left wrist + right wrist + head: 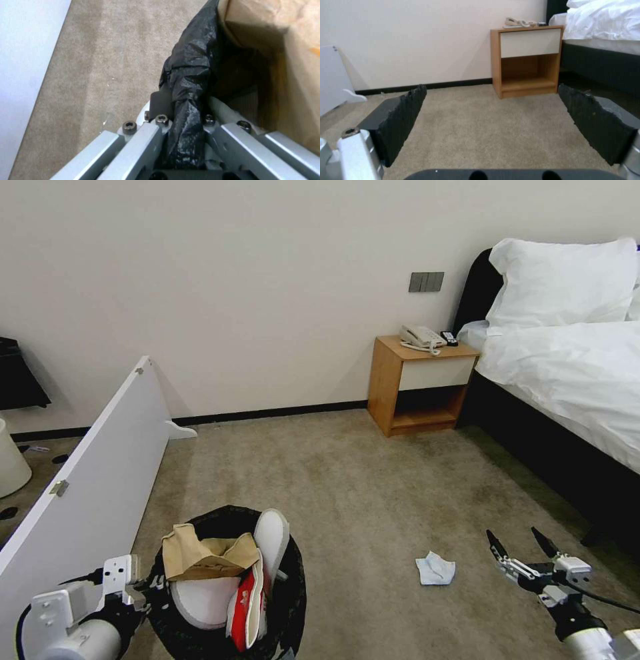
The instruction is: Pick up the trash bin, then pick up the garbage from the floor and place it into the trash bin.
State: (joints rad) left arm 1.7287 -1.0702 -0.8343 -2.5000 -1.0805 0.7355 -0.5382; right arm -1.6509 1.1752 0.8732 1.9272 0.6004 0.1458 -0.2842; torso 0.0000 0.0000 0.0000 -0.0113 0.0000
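A beige, short-pile carpet point(347, 473) is running from the wooden nightstand point(420, 380) and the bed point(567, 380) toward the robot. At lower left, the left tool point(186, 125) is clenching the crinkled black liner at the rim of the trash bin point(293, 593), which is holding a white slipper point(270, 540), a brown paper scrap point(200, 557) and a red-white packet point(247, 607). The right tool point(523, 547) is hovering released, jaws spread, near a crumpled pale piece on the carpet, probably the mask point(435, 569). Collection appears to be mid-way; the next move likely calls for lowering over that soft, flat piece.
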